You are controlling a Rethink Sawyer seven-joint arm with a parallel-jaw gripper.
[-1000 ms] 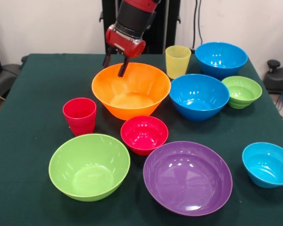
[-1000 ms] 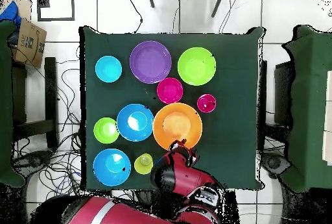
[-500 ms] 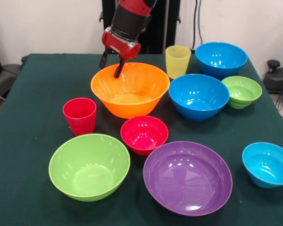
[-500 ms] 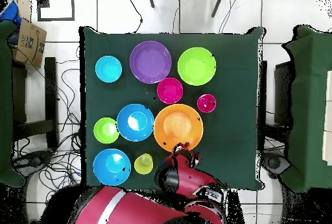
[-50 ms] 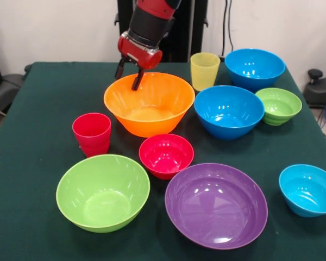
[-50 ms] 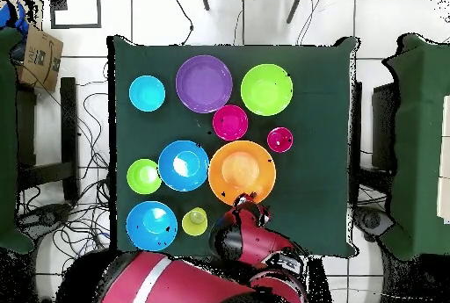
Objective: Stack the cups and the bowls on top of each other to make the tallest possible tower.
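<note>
My gripper (image 5: 128,80) stands open over the far left rim of the large orange bowl (image 5: 152,109), one finger outside the rim and one inside. In the overhead view the gripper (image 6: 242,201) sits at the lower edge of the orange bowl (image 6: 242,172). The red cup (image 5: 92,133) stands left of that bowl, and the yellow cup (image 5: 205,70) behind it to the right. In front lie the small red bowl (image 5: 166,155), the lime green bowl (image 5: 103,193) and the purple bowl (image 5: 216,205). Nothing is stacked.
Two medium blue bowls (image 5: 229,111) (image 5: 255,68) and a ribbed green bowl (image 5: 279,105) fill the right side. A small blue bowl (image 5: 308,190) sits near the right edge. All pieces rest on a dark green table cloth (image 5: 38,109).
The gripper has shifted a little to the left along the orange bowl's rim, and the bowl has slid slightly left with it.
</note>
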